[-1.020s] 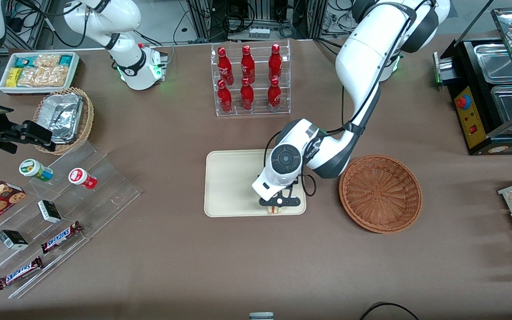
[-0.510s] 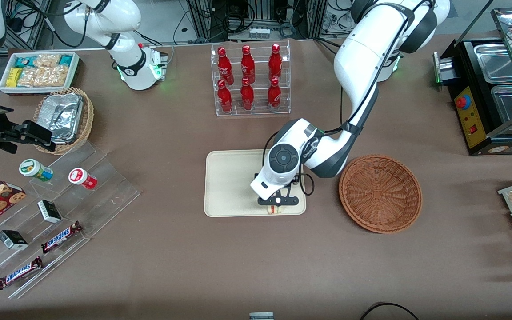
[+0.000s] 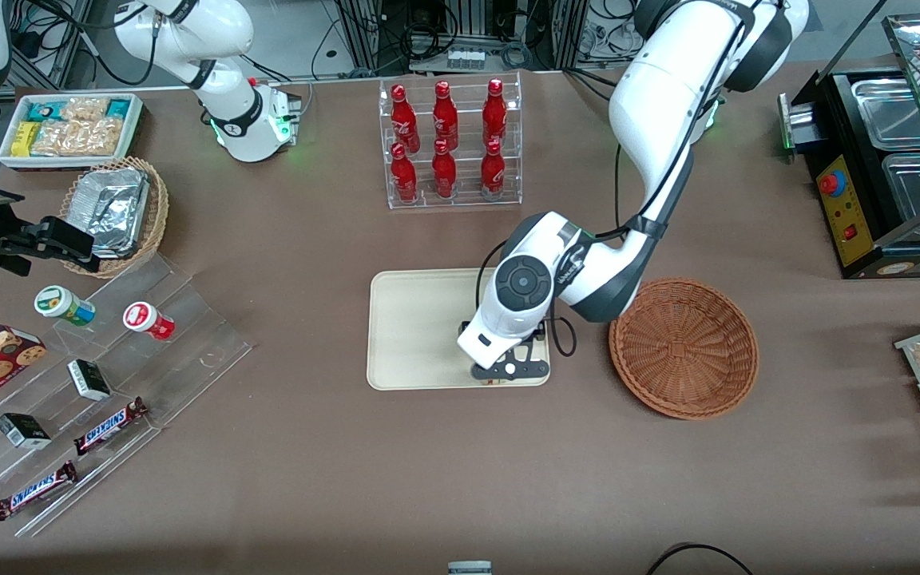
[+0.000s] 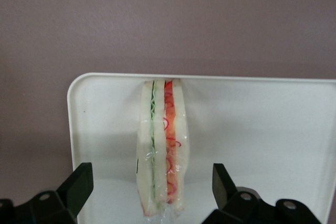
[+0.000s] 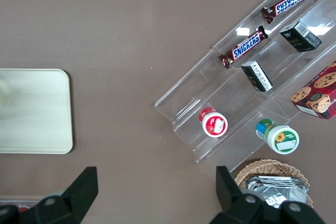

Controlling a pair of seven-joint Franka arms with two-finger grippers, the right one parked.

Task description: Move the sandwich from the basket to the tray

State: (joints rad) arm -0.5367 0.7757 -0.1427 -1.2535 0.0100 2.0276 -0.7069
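The sandwich (image 4: 160,150) is a clear-wrapped wedge with green and red filling lines, lying on the cream tray (image 4: 252,129) near its rim. My left gripper (image 4: 151,174) hangs over it, open, and both black fingers (image 4: 79,182) stand well apart from the bread without touching it. In the front view the gripper (image 3: 508,371) is over the tray (image 3: 416,327) at the corner nearest the front camera and the basket, and it hides most of the sandwich. The reddish-brown basket (image 3: 684,347) sits beside the tray toward the working arm's end, with nothing in it.
A clear rack of red bottles (image 3: 446,144) stands farther from the front camera than the tray. A stepped acrylic shelf with snack bars and cups (image 3: 101,383) lies toward the parked arm's end. A black food warmer (image 3: 883,160) stands toward the working arm's end.
The left wrist has shifted slightly toward the basket and the front camera. The sandwich has stayed on the tray beneath it.
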